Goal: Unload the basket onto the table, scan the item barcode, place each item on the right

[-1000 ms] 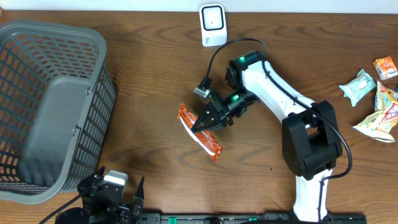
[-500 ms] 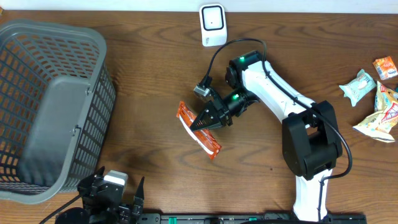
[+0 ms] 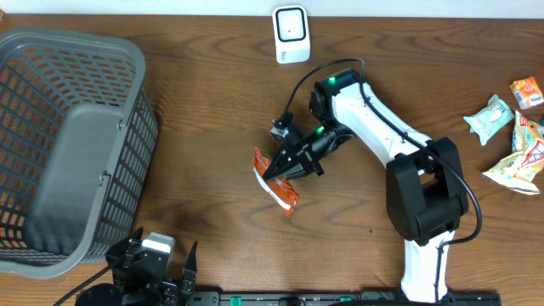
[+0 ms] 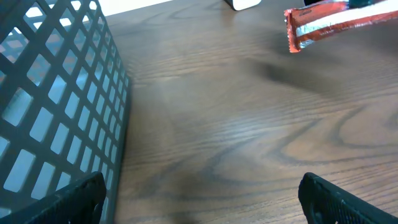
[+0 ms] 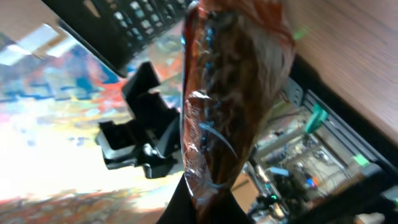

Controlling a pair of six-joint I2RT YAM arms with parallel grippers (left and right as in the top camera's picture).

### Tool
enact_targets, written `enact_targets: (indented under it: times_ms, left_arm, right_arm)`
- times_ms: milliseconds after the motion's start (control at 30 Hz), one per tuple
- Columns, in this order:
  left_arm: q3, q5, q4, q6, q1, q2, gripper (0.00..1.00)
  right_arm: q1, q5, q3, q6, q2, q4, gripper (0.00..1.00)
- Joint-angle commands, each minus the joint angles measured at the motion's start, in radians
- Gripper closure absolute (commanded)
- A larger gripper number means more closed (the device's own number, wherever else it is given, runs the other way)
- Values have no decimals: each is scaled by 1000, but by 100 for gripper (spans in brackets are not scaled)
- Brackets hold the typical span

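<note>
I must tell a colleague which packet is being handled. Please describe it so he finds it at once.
From the grey basket on the left, look right to the table's middle, where the right gripper is shut on a long orange packet. It alone is in a gripper; the other packets lie at the right edge.

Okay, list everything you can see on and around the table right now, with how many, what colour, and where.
table: one, brown wood, under everything
basket: one, grey mesh, far left of the overhead view
scanner: one, white, top centre at the table's far edge
orange-red packet: one, near the middle of the table, held in the right gripper
loose snack packets: about four, teal, orange and yellow-white, clustered at the right edge
left gripper: one, black, bottom left beside the basket, open and holding nothing
right gripper: one, black on a white arm, centre, shut on the orange-red packet
</note>
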Motion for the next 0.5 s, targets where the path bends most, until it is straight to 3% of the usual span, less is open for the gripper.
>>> enact_targets:
  times_ms: [0,67,233,467]
  left_arm:
    - [4,13,3,5,5,-1,2]
    - [4,13,3,5,5,-1,2]
    - [4,13,3,5,5,-1,2]
    - [4,13,3,5,5,-1,2]
  right_arm:
    - [-2,159,0,8,-15,108,99]
    - [-1,300,0,20,-15,240,99]
    - [9,387,0,-106,-15,481,99]
    - [11,614,8,-106,-16,795,99]
